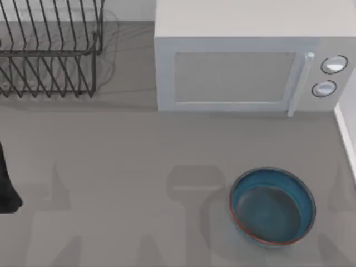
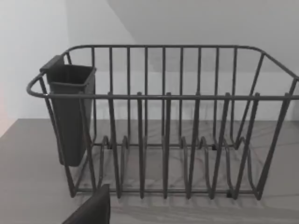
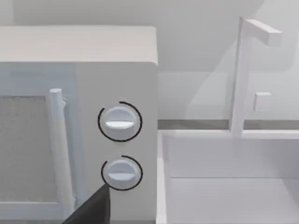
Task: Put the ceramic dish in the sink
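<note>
On the grey table (image 1: 122,167) the ceramic dish (image 1: 272,206) sits upright, mouth up, round with no long axis, before the microwave (image 1: 245,72), near the sink (image 3: 224,186) at the right. Dish rack (image 2: 163,121) back left.

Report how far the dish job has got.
Nothing looks done yet: the ceramic dish sits on the counter in front of the microwave, untouched. Nothing is in hand; the left arm waits at the table's left edge. Left to do: grasp the dish and carry it right into the sink beside the microwave.
</note>
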